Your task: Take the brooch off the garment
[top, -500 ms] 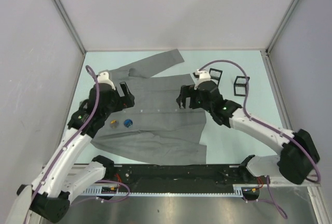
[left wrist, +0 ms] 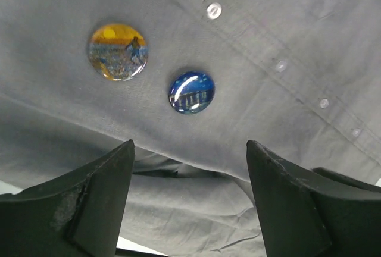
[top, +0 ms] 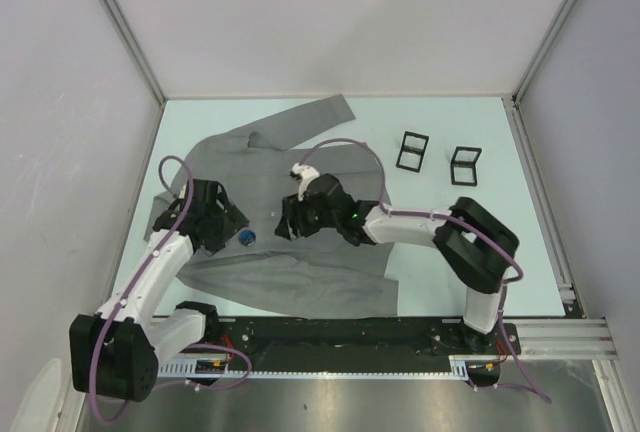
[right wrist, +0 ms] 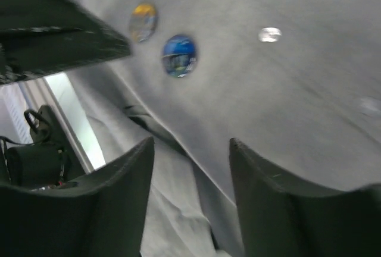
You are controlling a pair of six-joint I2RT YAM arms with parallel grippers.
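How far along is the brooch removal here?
Nothing done yet: the round dark-blue brooch and the round orange brooch sit on the grey cloth jacket. In hand: left pincer and right pincer hover open near them. Remaining: grasping and unpinning.

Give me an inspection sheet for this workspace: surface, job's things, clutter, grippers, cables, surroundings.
Surface: pale green tabletop, with the jacket across its left and middle.
Job's things: large grey long-sleeved cloth jacket spread flat; round blue brooch and round orange brooch both pinned on it, near its row of small pale buttons.
Clutter: two small black open-frame stands, off the jacket, far right.
Grippers: left gripper open, right gripper open; both low over the brooches, holding nothing.
Cables: purple cables loop along both arms.
Surroundings: grey wall panels on three sides.
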